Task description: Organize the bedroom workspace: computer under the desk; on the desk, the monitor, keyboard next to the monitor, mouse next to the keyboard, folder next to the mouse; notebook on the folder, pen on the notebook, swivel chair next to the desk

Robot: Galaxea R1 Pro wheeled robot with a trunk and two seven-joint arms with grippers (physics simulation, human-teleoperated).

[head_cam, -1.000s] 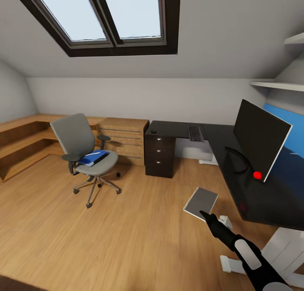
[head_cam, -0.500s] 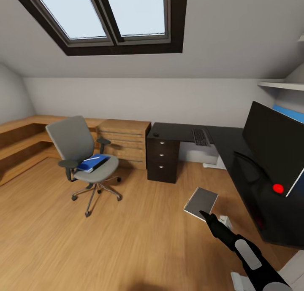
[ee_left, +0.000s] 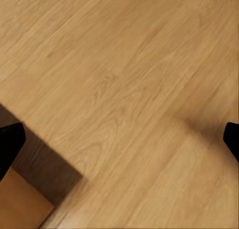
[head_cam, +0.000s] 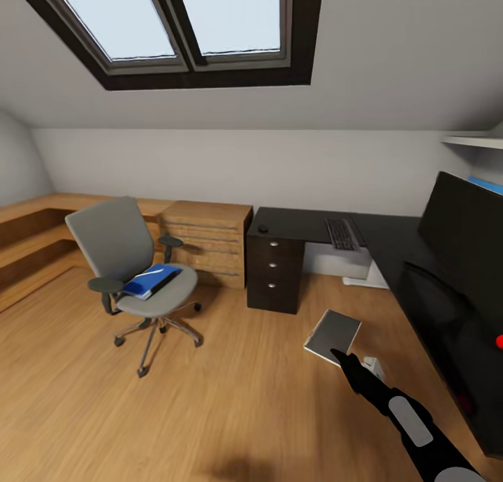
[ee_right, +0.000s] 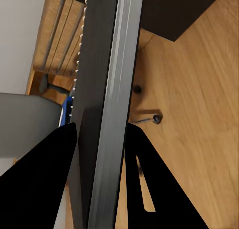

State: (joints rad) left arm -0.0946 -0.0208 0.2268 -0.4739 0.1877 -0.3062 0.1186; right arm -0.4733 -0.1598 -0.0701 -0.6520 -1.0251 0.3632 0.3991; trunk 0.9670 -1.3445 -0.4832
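Currently the right gripper is clamping a thin grey notebook by one edge. In the right wrist view one black finger is sitting against each face of the notebook, and its spiral-bound edge is running away from the camera. The right arm is reaching forward and low, carrying the notebook above the wooden floor, just short of the near wing of the desk.

The folder is lying flat on the seat of the swivel chair, with its long axis slanting across the seat. It is lying ahead and well to the left of the right gripper, so the left arm is judged the nearer one for picking it up.

The left gripper is hanging over bare floor with its fingertips wide apart and nothing between them.

The keyboard is resting on the far wing of the desk. The monitor is standing on the near wing, at the right.
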